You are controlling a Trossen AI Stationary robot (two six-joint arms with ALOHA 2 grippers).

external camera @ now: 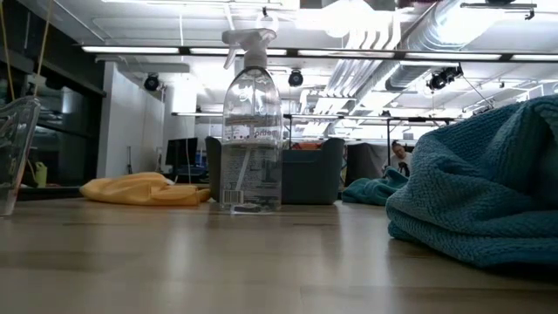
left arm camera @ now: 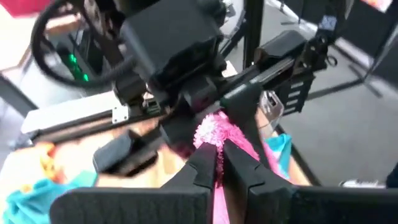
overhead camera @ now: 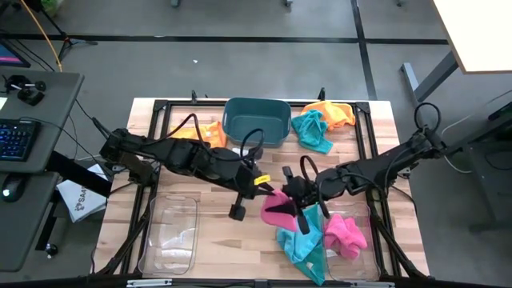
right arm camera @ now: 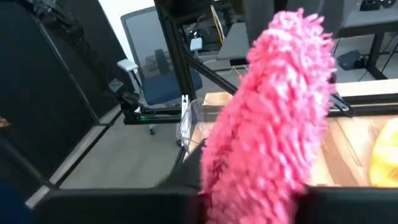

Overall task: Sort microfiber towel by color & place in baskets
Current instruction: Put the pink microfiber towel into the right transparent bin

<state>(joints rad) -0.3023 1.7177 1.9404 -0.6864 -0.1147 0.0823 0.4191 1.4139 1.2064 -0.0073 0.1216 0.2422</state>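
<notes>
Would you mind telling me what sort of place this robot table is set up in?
Probably a robotics lab or workshop: exposed ceiling ducts and strip lights overhead, a blue office chair nearby, and a desk with a black keyboard beside the wooden table.

Overhead camera looks straight down; low one faces the same spray bottle [external camera: 252, 122]

The tabletop [overhead camera: 216, 228] is pale wood planking with a smooth, faintly glossy finish. The pink microfiber towel [right arm camera: 273, 118] is shaggy, looped cloth; the teal towel [external camera: 488, 183] is a coarse ribbed weave. The spray bottle [external camera: 251, 131] is clear glossy plastic. The dark teal tub [overhead camera: 256, 120] is opaque matt plastic.
</notes>
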